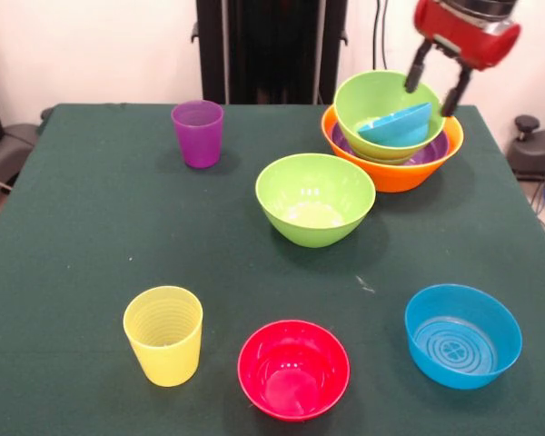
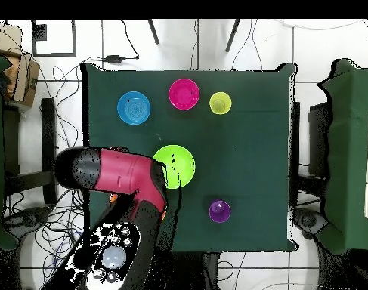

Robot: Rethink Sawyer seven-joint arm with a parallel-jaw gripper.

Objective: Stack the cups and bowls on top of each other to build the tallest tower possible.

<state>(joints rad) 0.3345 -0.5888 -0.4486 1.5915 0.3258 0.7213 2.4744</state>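
The tower stands at the back right in the front view: a large orange bowl (image 1: pixel 392 173) holds a shallow purple bowl (image 1: pixel 431 152), a lime green bowl (image 1: pixel 381 98) and a blue bowl (image 1: pixel 398 127) lying tilted on top. My gripper (image 1: pixel 431 100) is open in the air in front of it, with its black fingers (image 1: pixel 417 69) clear of the blue bowl's raised rim. Loose on the cloth are a lime green bowl (image 1: pixel 315 198) (image 2: pixel 175 166), a blue bowl (image 1: pixel 462 335) (image 2: pixel 133 107), a pink-red bowl (image 1: pixel 293 368) (image 2: pixel 184 94), a purple cup (image 1: pixel 198 133) (image 2: pixel 219 211) and a yellow ribbed cup (image 1: pixel 163 334) (image 2: pixel 220 103). In the overhead view my arm (image 2: pixel 119 174) hides the tower.
The table (image 1: pixel 91 236) is covered in dark green cloth. The robot's black pedestal (image 1: pixel 271 50) stands behind its far edge. Chairs and cables surround the table in the overhead view.
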